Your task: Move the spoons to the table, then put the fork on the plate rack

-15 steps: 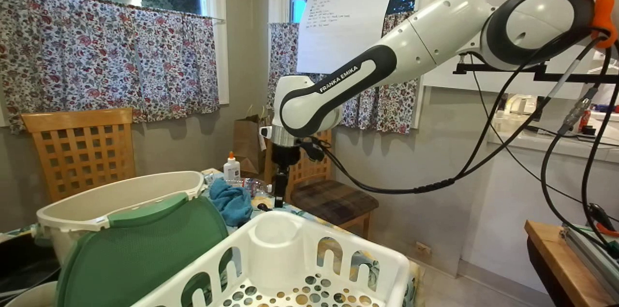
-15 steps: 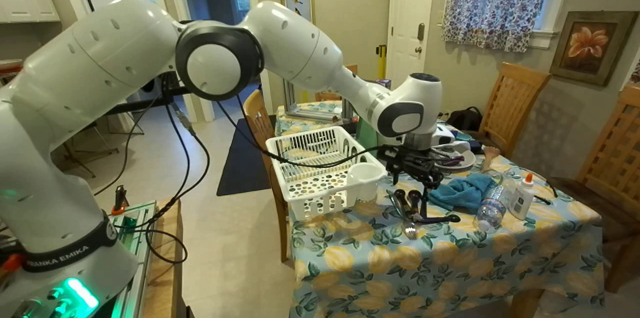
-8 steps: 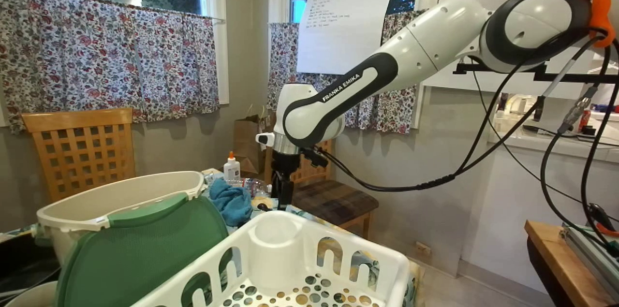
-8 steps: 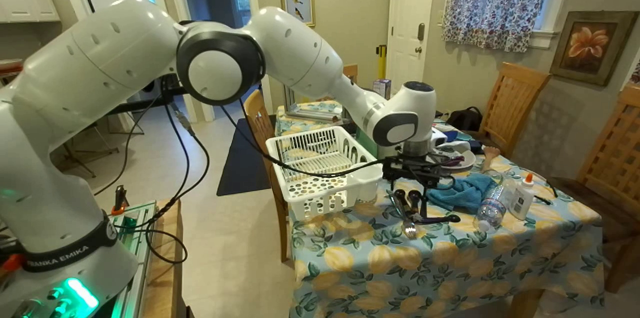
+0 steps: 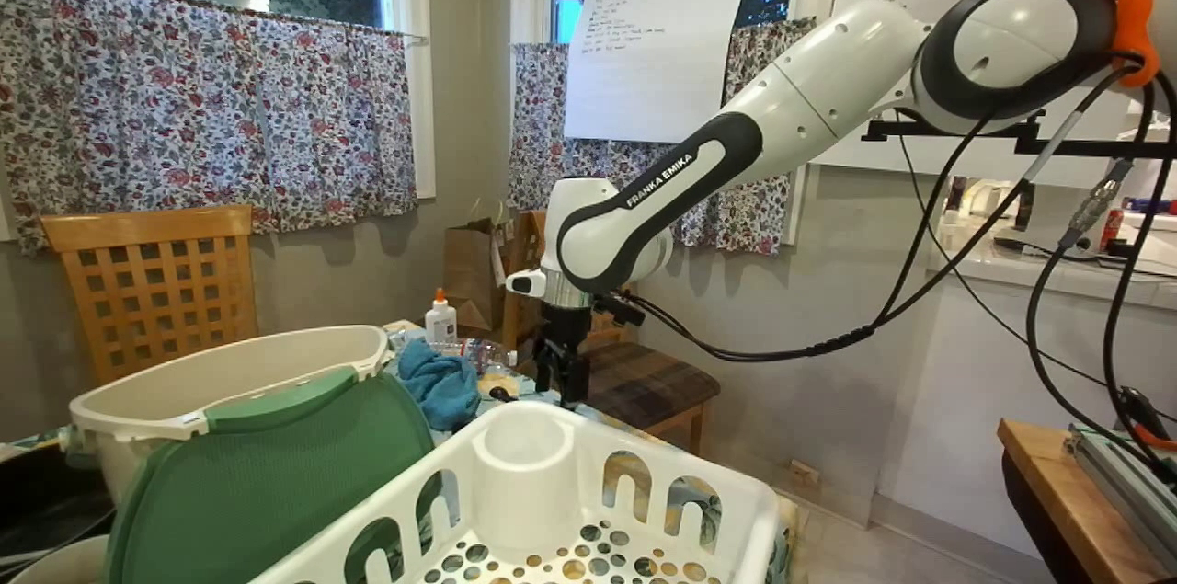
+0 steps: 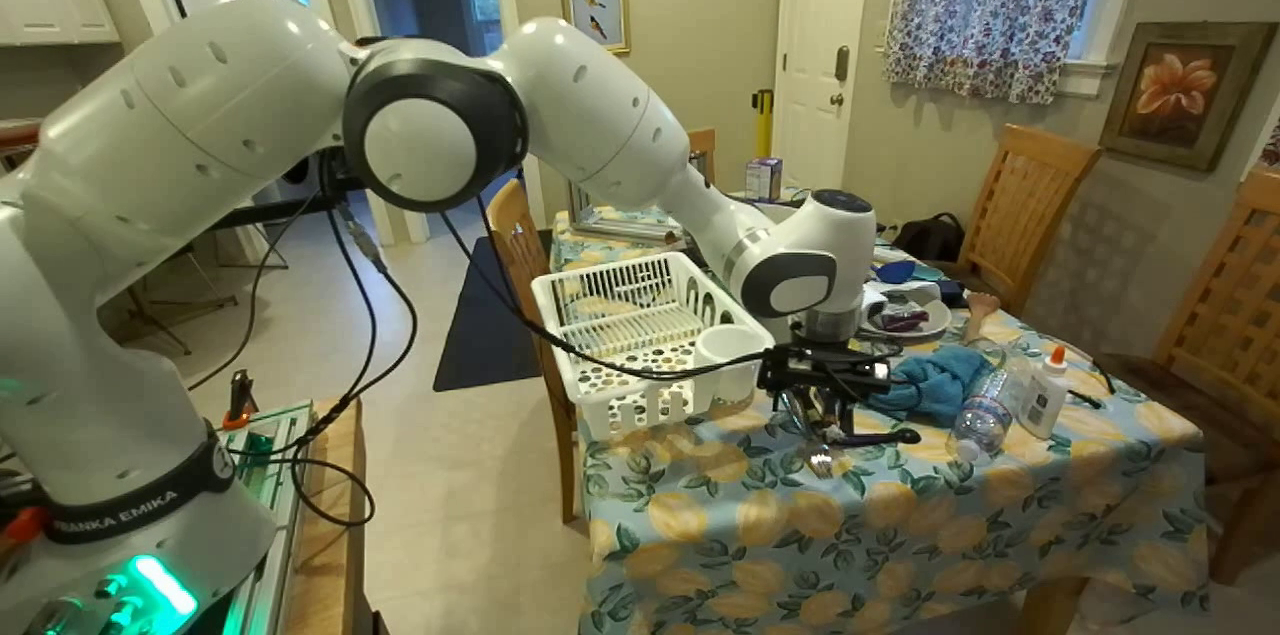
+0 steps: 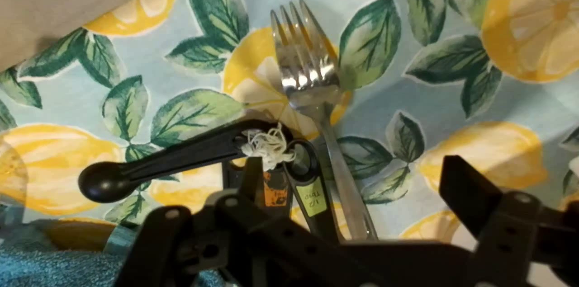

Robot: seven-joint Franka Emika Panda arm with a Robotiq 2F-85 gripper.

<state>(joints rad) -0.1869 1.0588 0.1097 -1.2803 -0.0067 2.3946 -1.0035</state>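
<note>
- Wrist view: the gripper [image 7: 355, 169] has its jaws spread well apart and nothing held. The fork [image 7: 314, 92] lies beneath it, handle lined up between the jaws, tines pointing out beyond them.
- Wrist view again: the spoons [image 7: 206, 147], a black bunch tangled with string [image 7: 271, 144], lie on the table [image 7: 520, 101] under and beside the gripper. With them there, the first half of the task looks done. One spoon runs close along the fork; whether the two touch I cannot tell.
- In an exterior view, the plate rack [image 6: 640, 391] stands just beside the gripper, and no fork shows in it, so the second half is left: grip the fork, lift it, carry it over, let go.
- In an exterior view, the round cup [image 5: 529, 510] looks like the plate rack's nearest part to the gripper; a blue cloth [image 5: 437, 382] lies near too. The fork shows here, but the gripper's height above it is hard to judge.
</note>
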